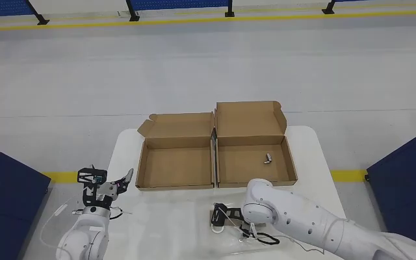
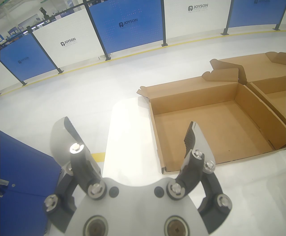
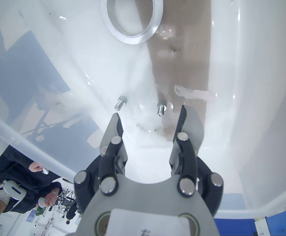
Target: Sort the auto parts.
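Note:
Two small silver bolts (image 3: 120, 103) (image 3: 161, 108) lie in a clear plastic tray on the white table just ahead of my right gripper (image 3: 149, 116), which is open with nothing between its fingers. A silver metal ring (image 3: 134, 20) lies farther ahead of it. In the top view the right gripper (image 1: 220, 218) sits low over the table's front middle. The left gripper (image 2: 131, 131) is open and empty. It hovers at the table's left front (image 1: 107, 184), short of the empty left cardboard box (image 2: 212, 125). One small metal part (image 1: 268, 156) lies in the right cardboard box (image 1: 255, 162).
The two open boxes (image 1: 175, 166) stand side by side at the back of the white table (image 1: 169, 214), flaps raised behind them. Blue panels stand beside the table on both sides (image 1: 19, 195) (image 1: 396, 182).

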{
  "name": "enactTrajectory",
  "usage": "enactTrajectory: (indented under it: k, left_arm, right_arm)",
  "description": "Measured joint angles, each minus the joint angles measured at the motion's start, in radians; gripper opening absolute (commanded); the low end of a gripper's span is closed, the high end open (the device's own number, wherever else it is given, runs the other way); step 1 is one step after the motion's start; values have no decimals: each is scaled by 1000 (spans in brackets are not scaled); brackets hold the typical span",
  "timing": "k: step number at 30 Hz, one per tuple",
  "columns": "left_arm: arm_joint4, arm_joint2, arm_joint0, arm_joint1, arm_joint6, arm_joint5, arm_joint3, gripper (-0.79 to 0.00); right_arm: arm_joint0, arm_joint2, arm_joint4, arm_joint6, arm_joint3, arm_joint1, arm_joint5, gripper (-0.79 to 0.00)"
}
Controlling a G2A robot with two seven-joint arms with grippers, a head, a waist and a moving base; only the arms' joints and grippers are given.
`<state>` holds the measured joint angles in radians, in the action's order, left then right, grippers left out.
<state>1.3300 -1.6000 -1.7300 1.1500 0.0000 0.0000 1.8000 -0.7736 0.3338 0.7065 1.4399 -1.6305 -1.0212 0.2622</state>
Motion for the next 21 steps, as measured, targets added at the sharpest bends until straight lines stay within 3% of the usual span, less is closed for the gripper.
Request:
enactTrajectory:
  k: [13, 17, 20, 21]
  left_arm:
    - [0, 0, 0, 0, 0, 0, 0, 0]
    - [0, 0, 0, 0, 0, 0, 0, 0]
    - [0, 0, 0, 0, 0, 0, 0, 0]
    - [0, 0, 0, 0, 0, 0, 0, 0]
  right_arm:
    - [-9, 8, 35, -9, 16, -15, -6, -523]
    - [-14, 8, 42, -9, 23, -20, -7, -606]
    - [-16, 10, 47, -5, 28, -23, -10, -785]
    - [-17, 10, 48, -4, 29, -24, -11, -785]
